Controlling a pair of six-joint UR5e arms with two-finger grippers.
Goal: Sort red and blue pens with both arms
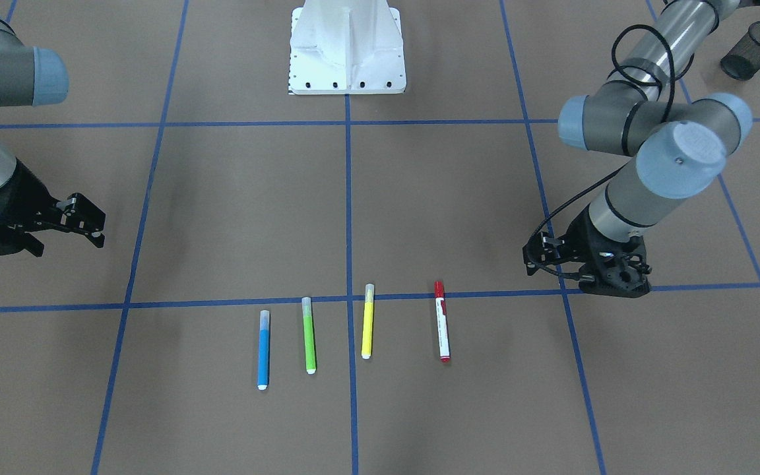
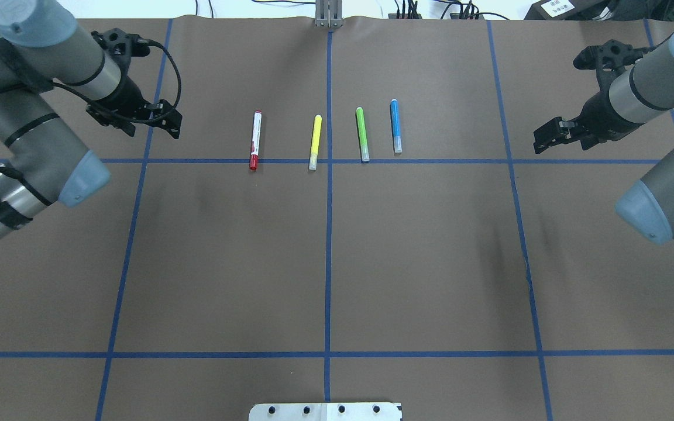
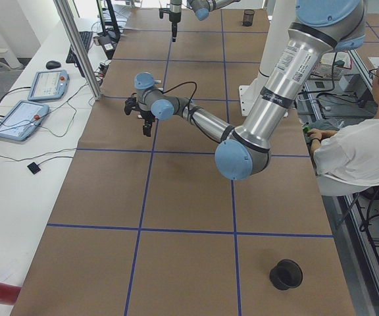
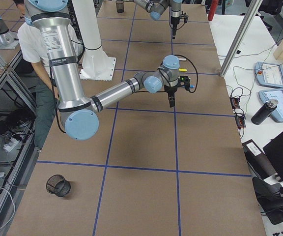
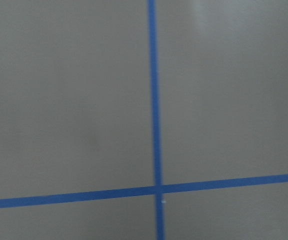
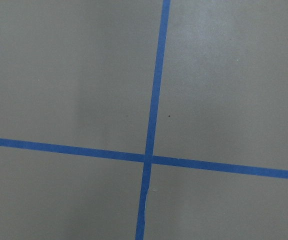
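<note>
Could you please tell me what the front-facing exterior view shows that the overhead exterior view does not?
Only the front-facing view shows the black mesh cup. Only the overhead view shows the cables beyond the far edge of the table. Both show the red marker, yellow marker, green marker and blue marker lying in a row, with the left claw and right claw away from them.

The table (image 2: pixel 226 263) is brown, gridded with blue tape lines (image 2: pixel 327 263). The red pen (image 2: pixel 254 137) has a white barrel with a red cap and red print. The blue pen (image 2: pixel 395 126) has a greyish clear cap. The yellow marker (image 2: pixel 315 140) and green marker (image 2: pixel 362 133) are clear-capped. The left arm (image 2: pixel 27 126) and right arm (image 2: pixel 641 96) have silver tubes, grey joints and pale blue caps.
</note>
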